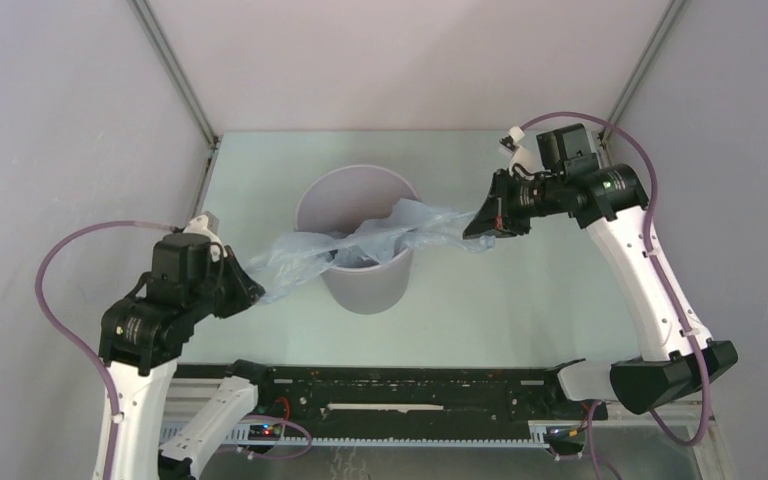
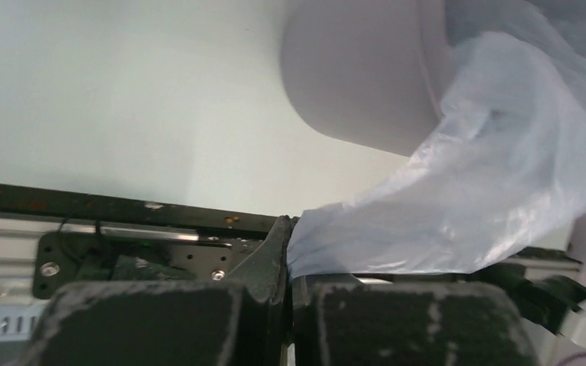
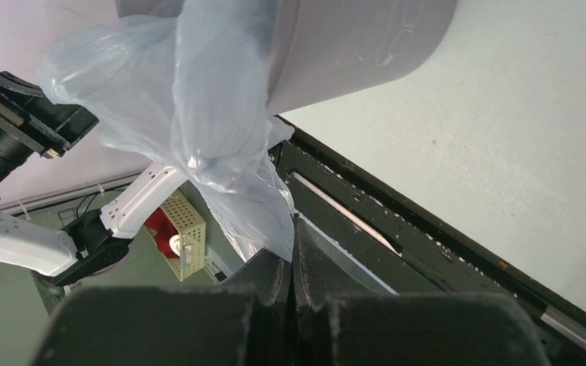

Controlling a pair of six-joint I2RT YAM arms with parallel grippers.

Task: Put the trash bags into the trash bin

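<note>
Holding the trash bag (image 1: pixel 380 238) stretched across the mouth of the trash bin (image 1: pixel 365 290), I have both ends pinched. The left tool (image 1: pixel 250 293) is closed tight on one end and the right tool (image 1: pixel 480 228) is closed tight on the other. Neither wrist view shows any gap around the film.

The bin stands upright in the middle of the table (image 1: pixel 520 300). The bag's middle dips a little inside the bin's mouth, and the rest drapes out over both sides. Its long axis runs across the bin from my near left to my far right, roughly level, with one end pointing at each tool.

To do this step well, I judge I should bring both tools in over the opening together so the slack drops inside. Then I would lower and let go of one end at a time. Pulling the ends apart would likely lift the film out or tip the bin.
</note>
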